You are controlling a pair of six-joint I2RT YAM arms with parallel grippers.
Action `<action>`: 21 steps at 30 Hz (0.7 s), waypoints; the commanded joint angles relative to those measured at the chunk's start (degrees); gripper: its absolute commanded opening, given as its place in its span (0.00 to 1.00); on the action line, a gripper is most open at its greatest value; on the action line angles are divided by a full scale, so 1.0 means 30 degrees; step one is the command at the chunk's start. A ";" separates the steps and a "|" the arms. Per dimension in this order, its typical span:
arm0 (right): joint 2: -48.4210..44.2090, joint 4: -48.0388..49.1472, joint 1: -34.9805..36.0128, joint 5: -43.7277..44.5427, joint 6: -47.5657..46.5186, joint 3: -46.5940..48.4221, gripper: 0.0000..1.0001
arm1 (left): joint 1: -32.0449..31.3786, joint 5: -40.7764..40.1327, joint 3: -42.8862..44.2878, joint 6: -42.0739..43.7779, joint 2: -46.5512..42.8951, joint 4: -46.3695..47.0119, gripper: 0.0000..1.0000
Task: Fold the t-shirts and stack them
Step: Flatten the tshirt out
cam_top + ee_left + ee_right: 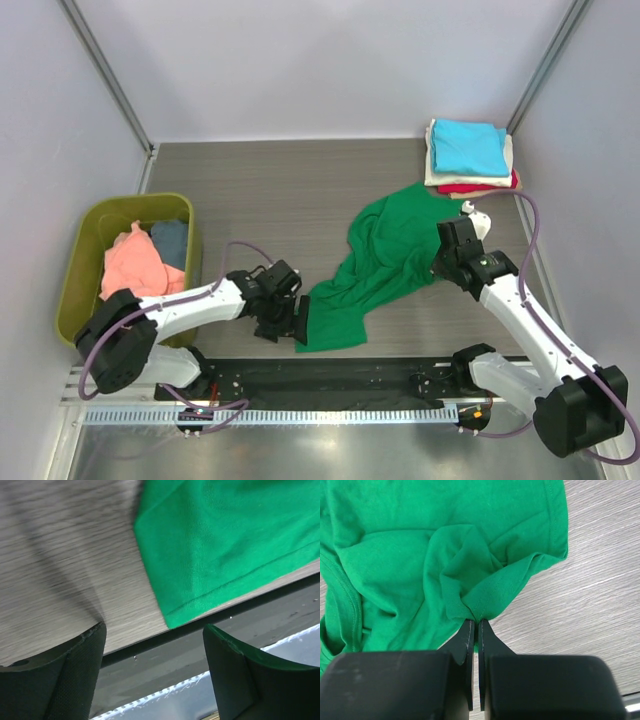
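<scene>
A bright green t-shirt [385, 260] lies crumpled across the middle of the wooden table. My right gripper [440, 262] is at its right edge, and in the right wrist view that gripper [475, 621] is shut on a bunched fold of the green t-shirt [395, 555]. My left gripper [285, 325] hangs by the shirt's near left corner. Seen from the left wrist, the left gripper [154, 629] is open, and the hem corner of the green cloth [225, 545] lies just beyond the fingertips, untouched. Folded t-shirts are stacked at the back right: cyan [468, 146] on top, then cream [432, 175], then red [480, 187].
An olive-green tub [75, 280] stands at the left with a salmon-pink t-shirt [132, 265] and a blue-grey one [170, 240] inside. A black rail [330, 375] and a metal strip run along the table's near edge. Pale walls close in the left, back and right sides.
</scene>
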 commanded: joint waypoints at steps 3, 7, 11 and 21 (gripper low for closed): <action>-0.0760 0.0679 -0.0192 0.0067 -0.0023 -0.0043 0.01 | -0.1472 0.0478 0.0765 -0.0645 0.1744 0.1211 0.73; -0.0848 0.0650 -0.0163 0.0213 0.0006 -0.0072 0.01 | -0.2321 -0.0254 0.0942 -0.1055 0.3268 0.1239 0.56; -0.1024 0.0650 -0.0193 0.0243 0.0006 -0.0073 0.01 | -0.2733 -0.0519 0.1059 -0.1321 0.4353 0.2174 0.40; -0.2836 0.0649 -0.0193 0.0096 0.0182 0.0775 0.01 | -0.2734 -0.6429 0.4480 -0.1498 0.1229 -0.1712 0.00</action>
